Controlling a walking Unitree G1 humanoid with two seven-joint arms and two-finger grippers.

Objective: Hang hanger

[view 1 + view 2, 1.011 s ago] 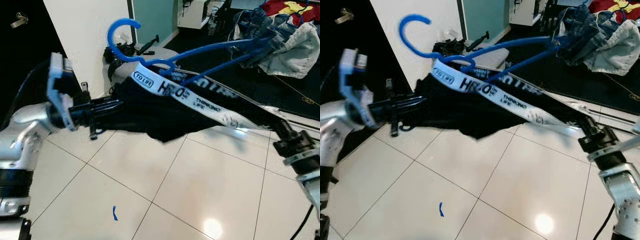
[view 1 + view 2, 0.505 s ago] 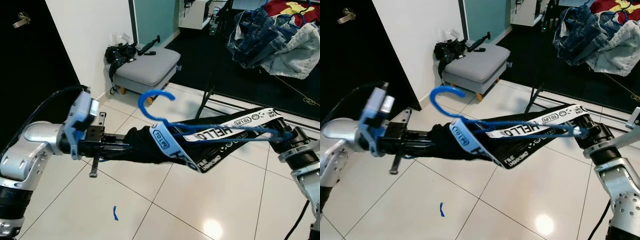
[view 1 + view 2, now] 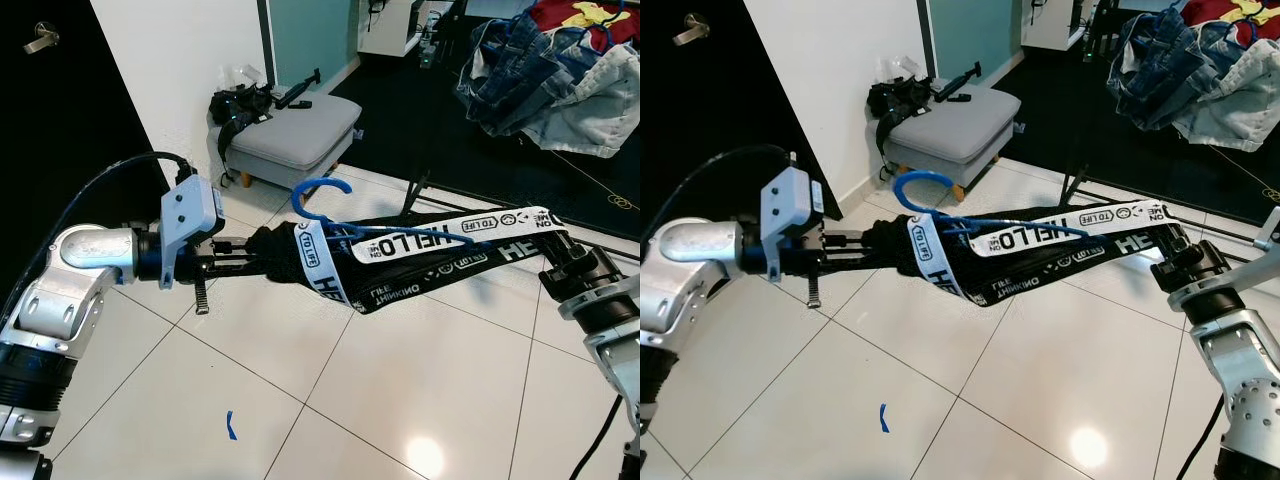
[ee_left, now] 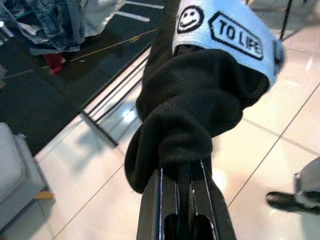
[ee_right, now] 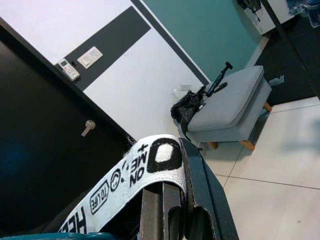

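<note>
The blue hanger [image 3: 345, 222], threaded through a black garment with a white printed band [image 3: 420, 255], is held stretched level above the tiled floor [image 3: 330, 400] between the left gripper [image 3: 255, 255] and right gripper [image 3: 560, 262], both clamped on fabric, hook nearer the left.

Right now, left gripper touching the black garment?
Touching. In the left wrist view the left gripper is pinched shut with a bunched fold of the black garment caught between its fingers, no gap visible.
</note>
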